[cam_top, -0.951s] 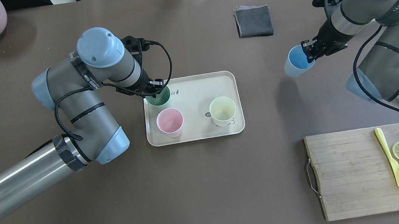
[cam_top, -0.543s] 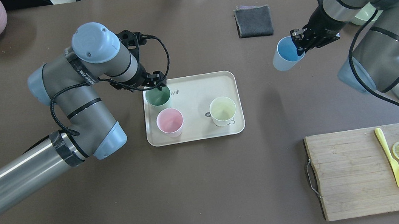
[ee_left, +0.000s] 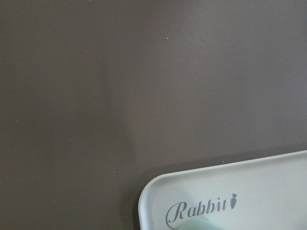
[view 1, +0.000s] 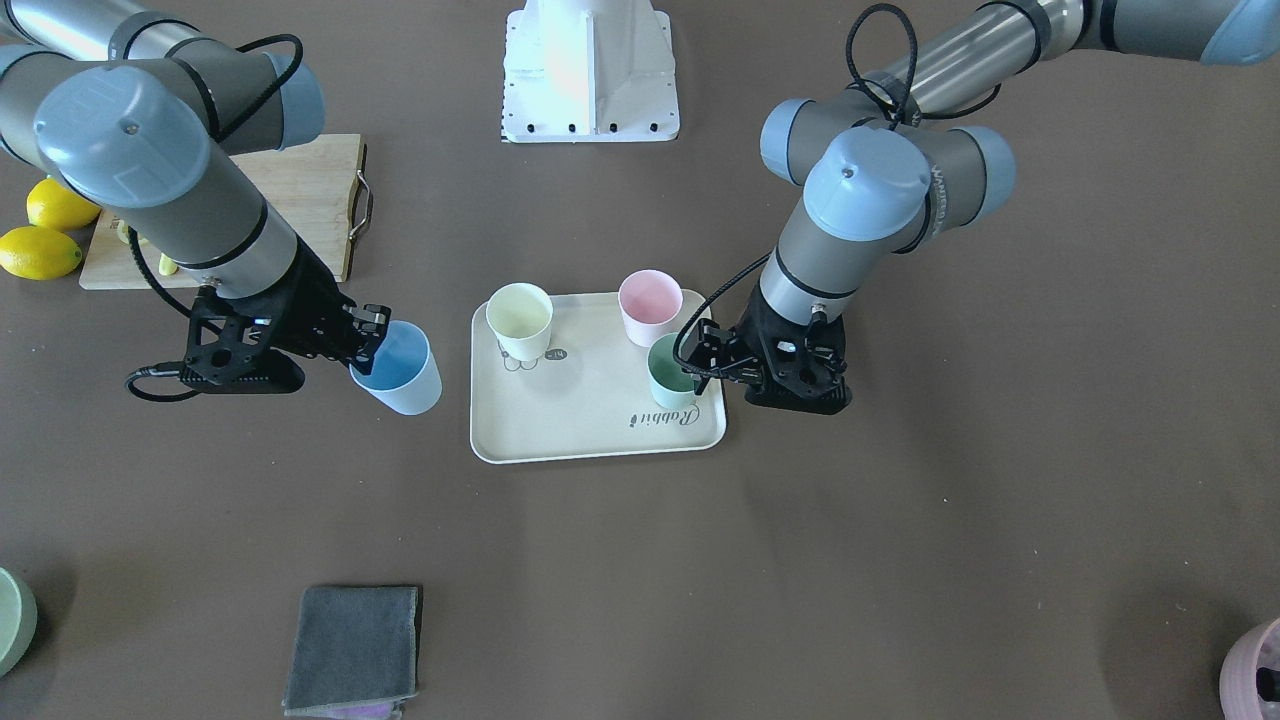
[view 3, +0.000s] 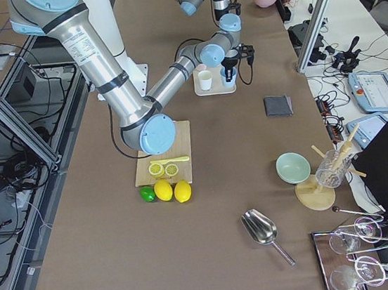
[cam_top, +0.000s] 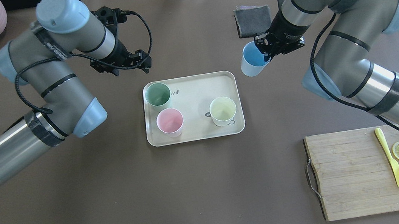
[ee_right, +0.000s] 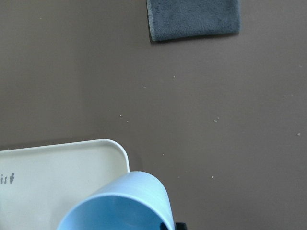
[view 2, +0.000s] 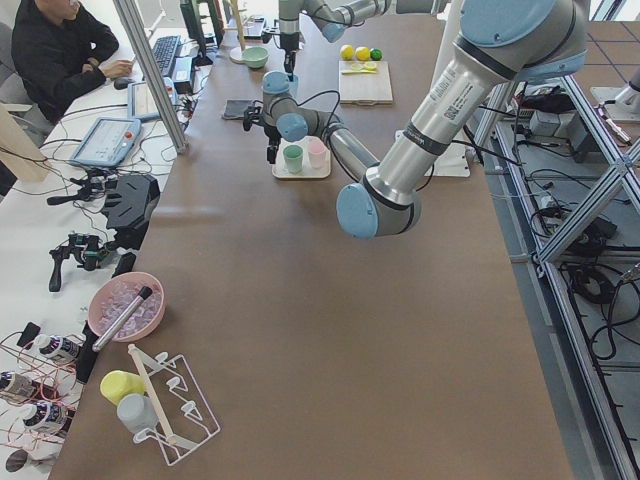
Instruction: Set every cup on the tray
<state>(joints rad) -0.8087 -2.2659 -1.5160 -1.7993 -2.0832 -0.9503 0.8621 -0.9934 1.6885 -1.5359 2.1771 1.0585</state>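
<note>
cups [cam_top: 169, 120] matte plastic; tray [cam_top: 194, 96] smooth; board [cam_top: 348, 177] wood

Lighting was bright, even; shadows on table [cam_top: 208, 187] were soft. Focus was sharp, except blue cup [ee_right: 120, 203], slightly blurred close up.

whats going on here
Two robot arms are collecting cups onto a cream tray. The green cup, pink cup and yellow cup stand upright on it. The right gripper holds the blue cup by its rim, tilted, just off the tray's far right corner and not yet on it. The left gripper holds nothing and hangs over the table beyond the green cup.
</note>
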